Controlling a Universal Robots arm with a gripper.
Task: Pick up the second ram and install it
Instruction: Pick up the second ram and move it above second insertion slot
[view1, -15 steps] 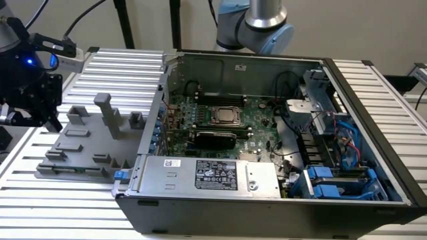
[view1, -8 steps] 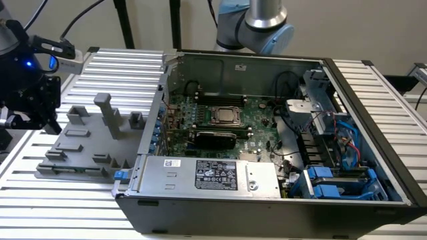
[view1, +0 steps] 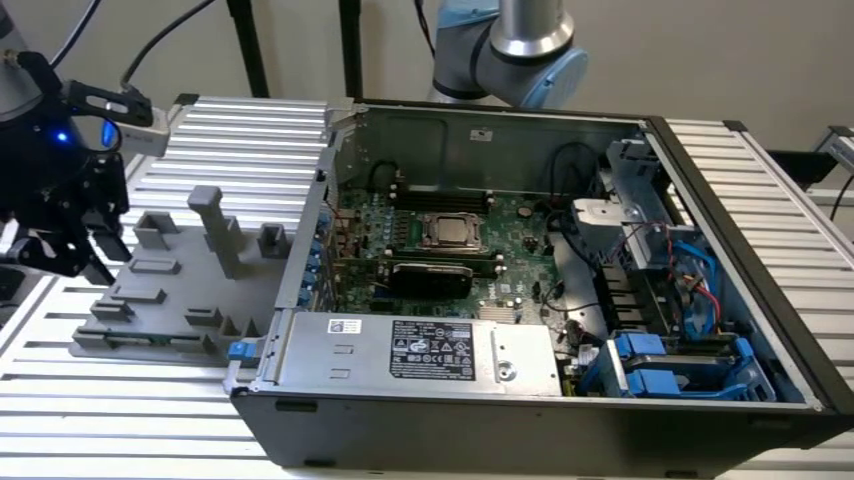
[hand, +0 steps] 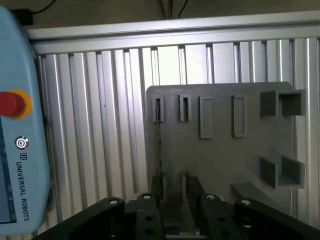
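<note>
While poised over the gray parts holder on the slatted tabletop, hangs with claw partly open (fingers a little apart). Shows the second ram standing on edge in a holder slot, near the claw. Lies to the exterior view's left of the open computer case.

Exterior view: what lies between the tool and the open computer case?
The gray slotted holder stands there, between tool and case, as the exterior view shows.
</note>
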